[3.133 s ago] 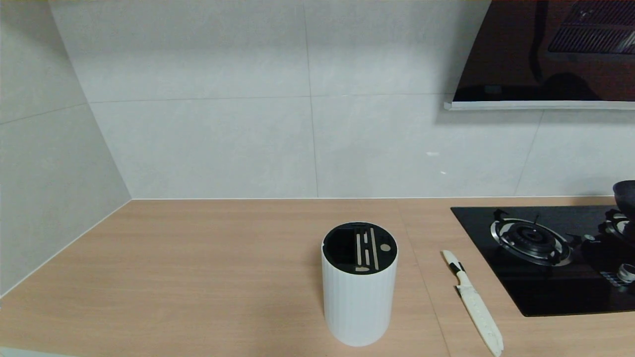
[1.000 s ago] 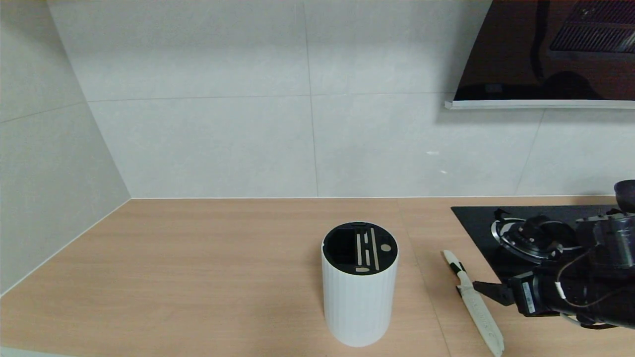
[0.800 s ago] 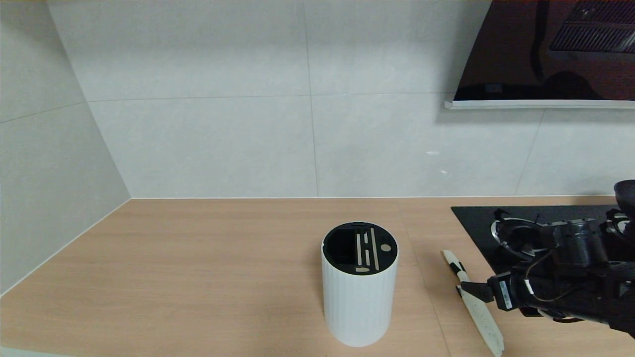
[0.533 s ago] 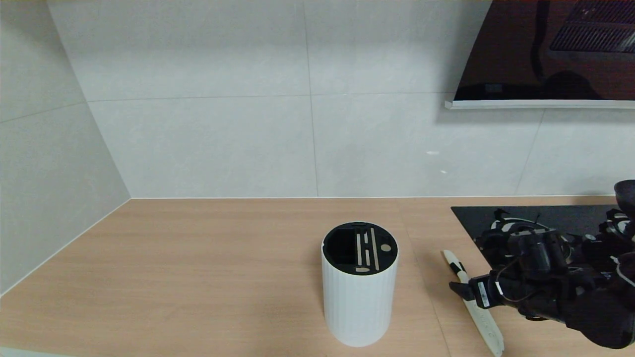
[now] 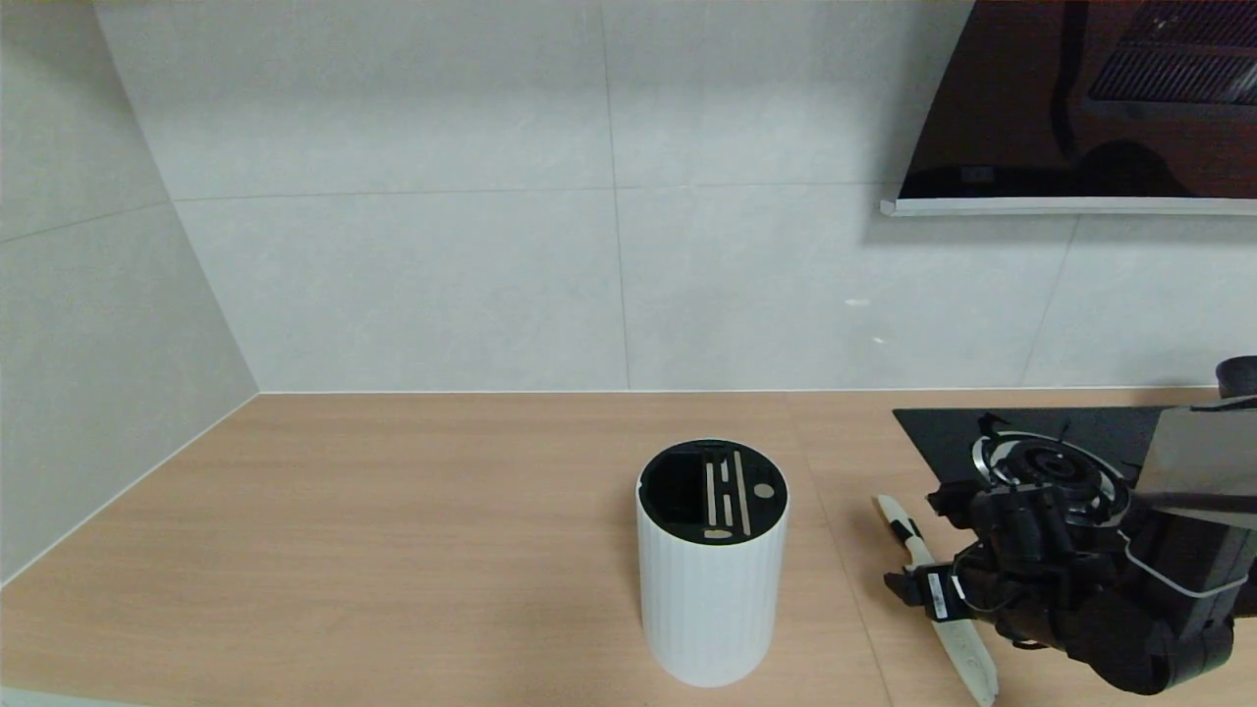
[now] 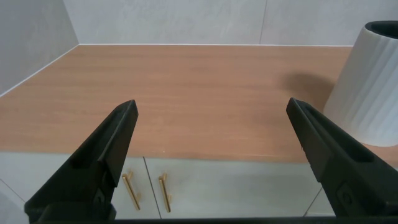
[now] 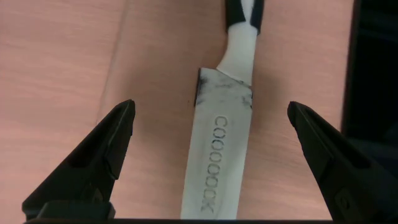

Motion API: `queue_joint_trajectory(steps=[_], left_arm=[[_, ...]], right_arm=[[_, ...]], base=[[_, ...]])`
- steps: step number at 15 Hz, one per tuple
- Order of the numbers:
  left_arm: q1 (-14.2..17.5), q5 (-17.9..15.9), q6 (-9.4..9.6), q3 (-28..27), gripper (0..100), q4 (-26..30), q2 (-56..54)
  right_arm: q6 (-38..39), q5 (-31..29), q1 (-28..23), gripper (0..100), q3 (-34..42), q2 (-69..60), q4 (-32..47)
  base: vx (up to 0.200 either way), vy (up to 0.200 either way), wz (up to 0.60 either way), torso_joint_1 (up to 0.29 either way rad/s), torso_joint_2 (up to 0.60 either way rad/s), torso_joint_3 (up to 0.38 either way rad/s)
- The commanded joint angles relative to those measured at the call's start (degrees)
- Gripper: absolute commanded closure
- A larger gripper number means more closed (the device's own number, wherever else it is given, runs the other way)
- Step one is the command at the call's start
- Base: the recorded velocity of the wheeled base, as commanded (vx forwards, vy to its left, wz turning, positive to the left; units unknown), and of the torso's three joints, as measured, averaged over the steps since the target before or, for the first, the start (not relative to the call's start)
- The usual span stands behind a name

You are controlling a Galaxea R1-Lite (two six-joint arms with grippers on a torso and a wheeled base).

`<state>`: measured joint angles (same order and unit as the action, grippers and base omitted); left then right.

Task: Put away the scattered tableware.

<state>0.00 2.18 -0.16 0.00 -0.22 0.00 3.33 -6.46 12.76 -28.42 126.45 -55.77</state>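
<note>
Right gripper (image 7: 211,109) low over white knife (image 7: 219,155) by the worktop's (image 5: 393,511) front edge, fingers (image 7: 102,158) wide astride it, left gripper (image 6: 211,111) spread wide too.

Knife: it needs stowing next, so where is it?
Head view: the knife lies on the counter, right side, between the white holder and the stove, beneath the open right gripper.

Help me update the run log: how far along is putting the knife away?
Done: nothing yet; nothing stands in the holder and the knife lies flat on the counter. In hand: the right gripper hangs open over the knife, near where blade meets handle. Left: grasp it, lift, slot it into the holder. The left gripper is open, off to the side.
</note>
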Motion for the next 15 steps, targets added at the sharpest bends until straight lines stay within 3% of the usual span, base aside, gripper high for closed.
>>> queue_joint_trajectory(steps=[1,15], left_arm=[[0.0,0.0,-0.02,0.0,0,0.0,0.0],[0.0,0.0,-0.02,0.0,0,0.0,0.0]], right_arm=[[0.4,-0.4,0.1,0,-0.8,1.9,0.0],[0.5,-1.8,-1.4,0,-3.0,5.0,-0.1]], base=[[0.000,0.000,0.00,0.000,0.00,0.000],[0.000,0.000,0.00,0.000,0.00,0.000]])
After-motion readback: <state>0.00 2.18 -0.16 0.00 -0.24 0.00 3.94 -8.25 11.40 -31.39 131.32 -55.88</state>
